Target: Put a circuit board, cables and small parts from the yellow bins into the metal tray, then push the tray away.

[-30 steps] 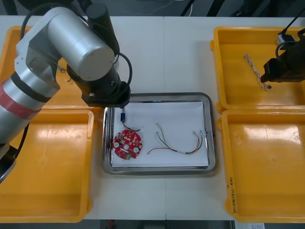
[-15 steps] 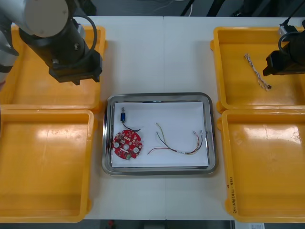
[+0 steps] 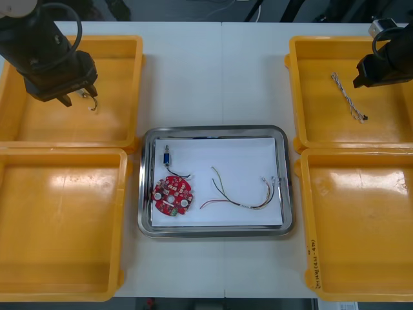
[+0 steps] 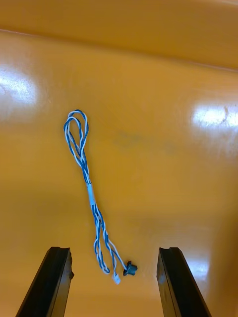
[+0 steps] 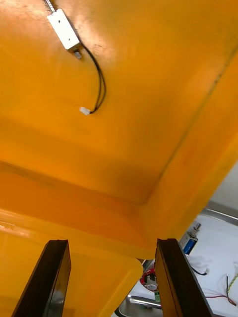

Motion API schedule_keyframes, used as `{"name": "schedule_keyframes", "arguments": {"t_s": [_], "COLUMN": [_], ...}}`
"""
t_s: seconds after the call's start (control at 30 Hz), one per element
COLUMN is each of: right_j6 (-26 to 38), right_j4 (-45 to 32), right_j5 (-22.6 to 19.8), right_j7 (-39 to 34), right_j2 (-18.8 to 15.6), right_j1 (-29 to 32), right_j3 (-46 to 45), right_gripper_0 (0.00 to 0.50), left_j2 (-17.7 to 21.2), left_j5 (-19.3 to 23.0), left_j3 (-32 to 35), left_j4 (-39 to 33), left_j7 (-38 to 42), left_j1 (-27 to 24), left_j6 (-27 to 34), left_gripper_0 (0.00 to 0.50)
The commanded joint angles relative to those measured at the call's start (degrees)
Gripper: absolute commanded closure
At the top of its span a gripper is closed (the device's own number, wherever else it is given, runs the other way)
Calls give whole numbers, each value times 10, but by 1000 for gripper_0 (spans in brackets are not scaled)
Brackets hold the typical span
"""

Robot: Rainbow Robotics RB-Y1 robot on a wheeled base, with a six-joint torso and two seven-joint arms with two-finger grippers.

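1. A light, smooth, flat-topped table point(image 3: 187, 84) spans nearly the whole front view, wider than it is deep
2. A thin straight seam point(image 3: 221, 77) runs across the table from its far edge toward its middle, splitting the top into two panels
3. A dark floor point(image 3: 174, 10) shows as a band beyond the table's far edge
4. A thin pale cable point(image 3: 216, 8) lies in loose curves on that floor, just beyond the table's far edge, near where the seam ends
5. Slanted black struts point(image 3: 257, 10) stand beyond the far edge, right of the seam
6. A line of dark handwritten marks point(image 3: 312, 263) sits on the left wall of the near right yellow bin, running lengthwise toward the near edge
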Motion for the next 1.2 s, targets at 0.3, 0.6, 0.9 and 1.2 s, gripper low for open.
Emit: {"name": "schedule_keyframes", "arguments": {"t_s": [0.3,0.6,0.9,1.2], "right_j6": [-99,-147,-169,-192], "right_j4": [127,170,192,244], "right_j5": [19,10,8,9], "right_j7": [104,111,119,123], "right_j2": [21,42,44,44], "right_j1": [-88,-88,-91,-114], "right_j3": [-9,-9,-10,-10], "right_gripper_0": [0,0,0,0], "left_j2": [34,31,22,2], "left_j5": [-46,-55,-62,-69], "left_j3": [32,32,32,32], "left_j4": [86,171,251,360], "left_j7": [-67,-75,-84,-91], "left_j1": [-59,-86,-115,-146], "left_j6": [-25,-80,-138,-216], "left_gripper_0": [0,0,0,0]}}
